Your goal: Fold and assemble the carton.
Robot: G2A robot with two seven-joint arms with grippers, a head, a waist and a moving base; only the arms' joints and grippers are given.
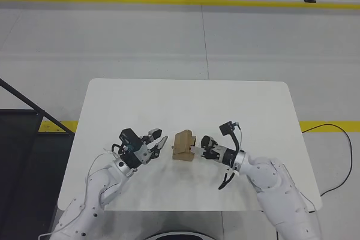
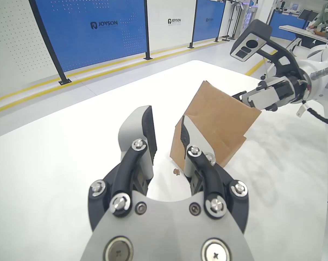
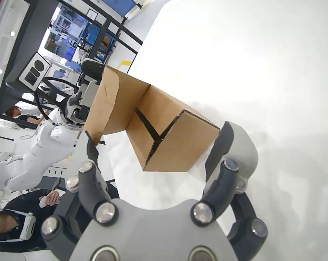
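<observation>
Brown cardboard carton [image 1: 183, 146] sits about mid-table [image 1: 228, 108], a bit nearer the robot-side edge, between the two arms. It is partly formed: box body up, one tall flap [image 3: 107, 101] standing open, and the end facing the right arm shows folded panels with a dark slit between them.

Left gripper [image 2: 166, 120] is just beside the carton on its left side, jaws apart, nothing held; one finger looks close to the carton wall, contact unclear. Right gripper [image 3: 155, 137] is at the opposite end, jaws wide apart with the carton's end between them, not clamped; it may be touching a corner, can't tell.

A small brown scrap [image 2: 176, 171] lies on the table near the left gripper.

Handling judgement: thin cardboard, light, empty, so it will likely slide on the smooth table if pushed from one side only and needs bracing from the other arm. Walls are stiff along the creases but dent easily. Best hold looks like a pinch on a free flap edge or a wall's top rim, not a squeeze across the hollow body.
</observation>
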